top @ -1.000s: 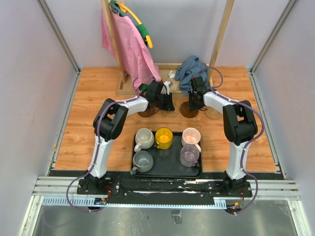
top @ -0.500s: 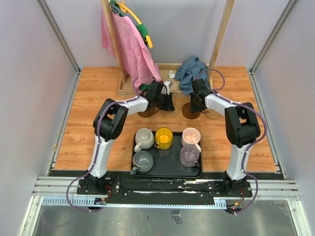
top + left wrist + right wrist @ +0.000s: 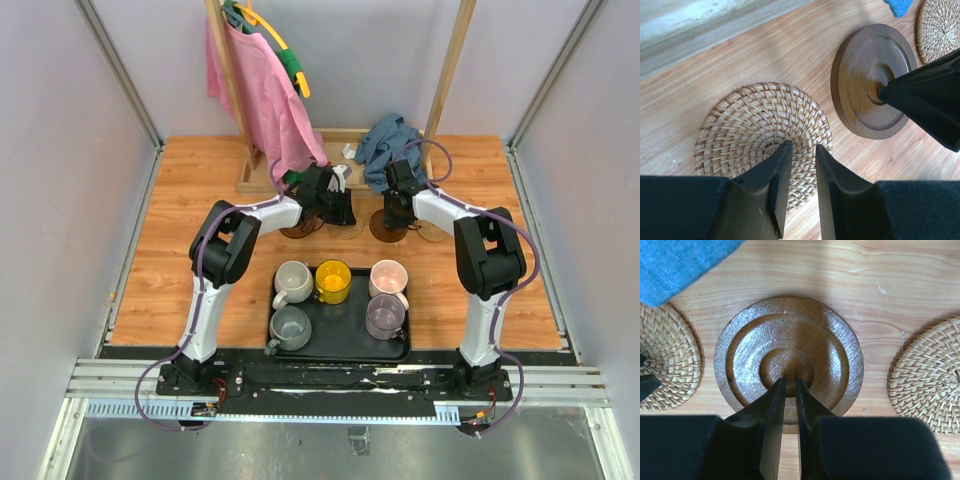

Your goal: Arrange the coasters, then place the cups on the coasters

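Little has moved in the last second. In the top view the right wrist has nudged sideways and back over the far row, and the left arm sits almost where it was. The cups [image 3: 333, 281] are unchanged, all five in the tray [image 3: 340, 345] near the arm bases. The right claw [image 3: 789, 385] is all but closed, with just a slit between its fingers, and grips nothing. Its tips rest on the sunken centre of the dark coaster [image 3: 790, 335], which lies flat on the surface [image 3: 880, 270] between two woven ones and seems to touch neither. The left claw [image 3: 803, 150] stands slightly parted over the near edge of a woven coaster [image 3: 755, 120], nothing between its fingers; whether the tips touch the weave I cannot tell. This reads as fine nudging into line, not lifting. Four coasters [image 3: 433, 231] show in the row from above; a fifth I cannot find. Arranging seems nearly done but not finished, and no cup sits on a coaster yet.
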Motion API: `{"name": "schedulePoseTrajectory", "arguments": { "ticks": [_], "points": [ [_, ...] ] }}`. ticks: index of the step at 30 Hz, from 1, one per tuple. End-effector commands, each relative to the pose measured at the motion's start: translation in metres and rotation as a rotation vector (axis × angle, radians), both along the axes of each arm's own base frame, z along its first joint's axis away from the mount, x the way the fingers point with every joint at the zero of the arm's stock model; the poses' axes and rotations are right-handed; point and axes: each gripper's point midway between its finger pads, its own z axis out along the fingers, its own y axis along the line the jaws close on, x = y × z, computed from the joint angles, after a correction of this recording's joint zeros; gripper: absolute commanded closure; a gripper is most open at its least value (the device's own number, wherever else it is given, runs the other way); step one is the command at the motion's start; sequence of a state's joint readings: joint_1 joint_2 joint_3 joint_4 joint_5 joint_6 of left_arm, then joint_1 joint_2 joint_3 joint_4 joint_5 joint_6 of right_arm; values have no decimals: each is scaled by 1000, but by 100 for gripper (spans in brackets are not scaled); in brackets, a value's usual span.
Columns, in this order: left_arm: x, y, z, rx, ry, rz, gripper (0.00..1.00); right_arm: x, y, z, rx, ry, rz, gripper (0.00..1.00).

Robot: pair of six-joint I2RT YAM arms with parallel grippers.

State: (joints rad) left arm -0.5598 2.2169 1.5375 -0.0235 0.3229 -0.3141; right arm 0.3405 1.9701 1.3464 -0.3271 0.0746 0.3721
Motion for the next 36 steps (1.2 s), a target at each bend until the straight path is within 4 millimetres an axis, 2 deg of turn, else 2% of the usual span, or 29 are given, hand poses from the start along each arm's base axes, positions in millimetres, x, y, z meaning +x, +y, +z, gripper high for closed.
{"name": "schedulePoseTrajectory", "arguments": {
  "ticks": [1, 3, 5, 6, 8, 11, 15, 18, 21, 25, 27, 31, 36],
  "points": [
    [2, 4, 1, 53, -30, 14, 68, -12, -8, -7, -89, 74, 15, 84],
    [9, 3, 16, 46, -69, 23, 65, -1, -7, 9, -88, 30, 21, 83],
    [15, 3, 33, 40, -111, 33, 57, 9, -3, 21, -83, -6, 26, 82],
    [19, 3, 41, 39, -132, 38, 53, 15, -1, 36, -72, -42, 29, 81],
    [25, 5, 58, 43, -176, 52, 52, 21, 2, 54, -63, -85, 36, 80],
    [28, 11, 76, 53, -220, 72, 52, 25, 6, 74, -57, -133, 48, 79],
    [19, 14, 89, 29, -228, 70, 52, 18, 10, 89, -49, -166, 58, 78],
    [10, 18, 86, 13, -217, 75, 51, 10, 11, 90, -49, -165, 64, 77],
    [8, 18, 70, 27, -190, 73, 52, 0, 10, 89, -49, -152, 63, 78],
    [7, 14, 47, 41, -146, 54, 60, -12, 5, 97, -59, -168, 54, 80],
    [7, 14, 41, 46, -139, 51, 67, -18, -3, 103, -77, -184, 38, 81],
    [9, 15, 30, 68, -129, 53, 70, -26, -15, 113, -107, -215, 11, 81],
    [7, 14, 11, 82, -94, 47, 72, -31, -22, 123, -109, -249, -15, 82]
  ]
}}
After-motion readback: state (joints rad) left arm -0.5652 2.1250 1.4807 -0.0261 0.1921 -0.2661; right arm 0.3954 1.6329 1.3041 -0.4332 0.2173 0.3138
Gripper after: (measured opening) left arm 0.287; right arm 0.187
